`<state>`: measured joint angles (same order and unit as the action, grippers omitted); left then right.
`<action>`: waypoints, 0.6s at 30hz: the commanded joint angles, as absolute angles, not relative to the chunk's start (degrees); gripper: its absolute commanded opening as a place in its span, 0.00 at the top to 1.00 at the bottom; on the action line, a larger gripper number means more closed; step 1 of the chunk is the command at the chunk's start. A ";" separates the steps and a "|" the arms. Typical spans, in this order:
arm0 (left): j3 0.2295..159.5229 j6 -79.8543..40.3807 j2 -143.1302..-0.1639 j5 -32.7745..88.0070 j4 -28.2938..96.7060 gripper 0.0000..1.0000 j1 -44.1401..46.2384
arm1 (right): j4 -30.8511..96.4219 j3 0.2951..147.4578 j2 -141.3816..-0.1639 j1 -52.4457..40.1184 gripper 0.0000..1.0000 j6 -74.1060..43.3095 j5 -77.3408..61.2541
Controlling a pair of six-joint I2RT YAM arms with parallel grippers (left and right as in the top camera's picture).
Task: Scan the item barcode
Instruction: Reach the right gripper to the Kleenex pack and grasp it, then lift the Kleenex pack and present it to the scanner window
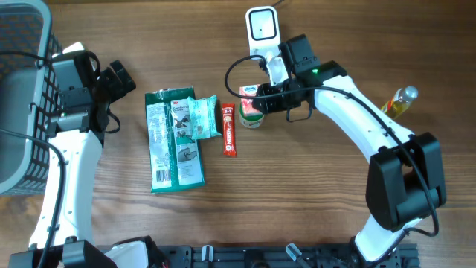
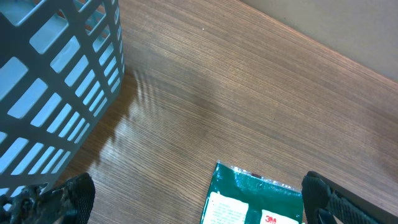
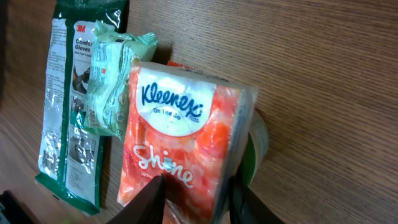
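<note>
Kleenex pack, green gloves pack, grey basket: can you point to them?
Kleenex pack (image 3: 186, 130), right wrist view, its orange front.
green gloves pack (image 1: 165, 160), overhead view, its lower half.
grey basket (image 1: 15, 119), overhead view, its bare inside.

We see a matt, fine-grained wood table (image 3: 323, 74), a glossy, crinkled plastic-film Kleenex pack (image 3: 186, 124), a shiny film gloves packet (image 3: 68, 112) and a smooth grey plastic basket (image 2: 56, 74).
</note>
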<state>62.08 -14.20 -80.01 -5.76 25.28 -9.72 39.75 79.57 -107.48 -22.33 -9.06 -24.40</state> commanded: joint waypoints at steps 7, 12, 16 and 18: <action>62.70 -13.72 -79.50 -6.09 25.12 0.00 -9.87 | 39.86 78.48 -108.42 -22.39 0.96 -12.05 -27.35; 62.70 -13.72 -79.50 -6.09 25.12 0.00 -9.87 | 38.98 80.51 -104.47 -17.47 0.96 -11.70 -47.55; 62.70 -13.69 -79.50 -6.09 25.12 0.00 -9.87 | 38.20 80.62 -98.45 -11.84 0.96 -9.43 -69.58; 62.70 -13.69 -79.50 -6.09 25.12 0.00 -9.87 | 38.15 80.62 -95.96 -9.54 0.96 -6.61 -81.12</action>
<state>62.08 -14.20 -80.01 -5.78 25.28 -9.72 38.48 79.31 -101.91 -12.29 -10.59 -57.80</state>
